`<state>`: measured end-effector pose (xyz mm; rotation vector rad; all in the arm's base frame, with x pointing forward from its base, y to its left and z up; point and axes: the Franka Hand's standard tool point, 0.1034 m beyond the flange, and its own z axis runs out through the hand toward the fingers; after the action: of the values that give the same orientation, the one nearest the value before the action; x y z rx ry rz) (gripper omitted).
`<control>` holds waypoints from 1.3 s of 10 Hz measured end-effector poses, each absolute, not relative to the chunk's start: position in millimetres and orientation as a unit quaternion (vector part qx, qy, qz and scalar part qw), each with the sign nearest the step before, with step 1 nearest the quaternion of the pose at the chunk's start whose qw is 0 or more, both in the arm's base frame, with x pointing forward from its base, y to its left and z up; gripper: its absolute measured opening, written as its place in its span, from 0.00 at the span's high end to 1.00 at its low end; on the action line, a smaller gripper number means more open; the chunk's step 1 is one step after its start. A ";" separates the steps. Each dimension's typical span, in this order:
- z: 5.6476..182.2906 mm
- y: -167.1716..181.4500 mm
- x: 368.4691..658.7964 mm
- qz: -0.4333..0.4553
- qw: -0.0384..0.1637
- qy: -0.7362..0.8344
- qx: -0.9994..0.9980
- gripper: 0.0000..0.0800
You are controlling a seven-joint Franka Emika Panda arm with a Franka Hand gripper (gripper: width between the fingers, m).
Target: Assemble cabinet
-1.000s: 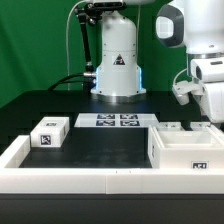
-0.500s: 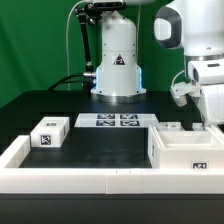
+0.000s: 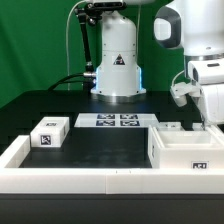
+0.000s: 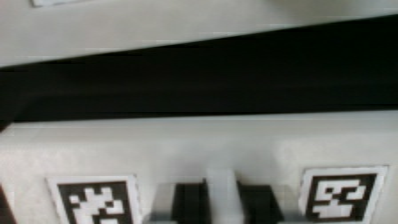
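The cabinet [image 3: 186, 151], a large white open-topped box with a tag on its front, stands at the exterior view's right. A small white tagged block [image 3: 50, 132] lies at the left. My gripper [image 3: 208, 120] hangs low just behind the cabinet, among small white tagged parts [image 3: 172, 127]. In the wrist view my gripper [image 4: 221, 203] has its two dark fingers [image 4: 189, 203] close together, with a thin white rib of a white part [image 4: 196, 150] between them. That part carries two tags [image 4: 93, 202], one on each side of the fingers. The fingertips are hidden.
The marker board [image 3: 115, 121] lies flat in front of the robot base [image 3: 117, 60]. A long low white rail [image 3: 90, 180] edges the black table along the front and left. Cables trail at the back left.
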<state>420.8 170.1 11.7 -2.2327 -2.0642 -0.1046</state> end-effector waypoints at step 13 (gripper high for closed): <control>58.1 110.6 449.2 -0.022 0.021 -0.665 -0.746 0.91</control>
<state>449.2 110.6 58.1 -2.3137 -2.0605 -0.0680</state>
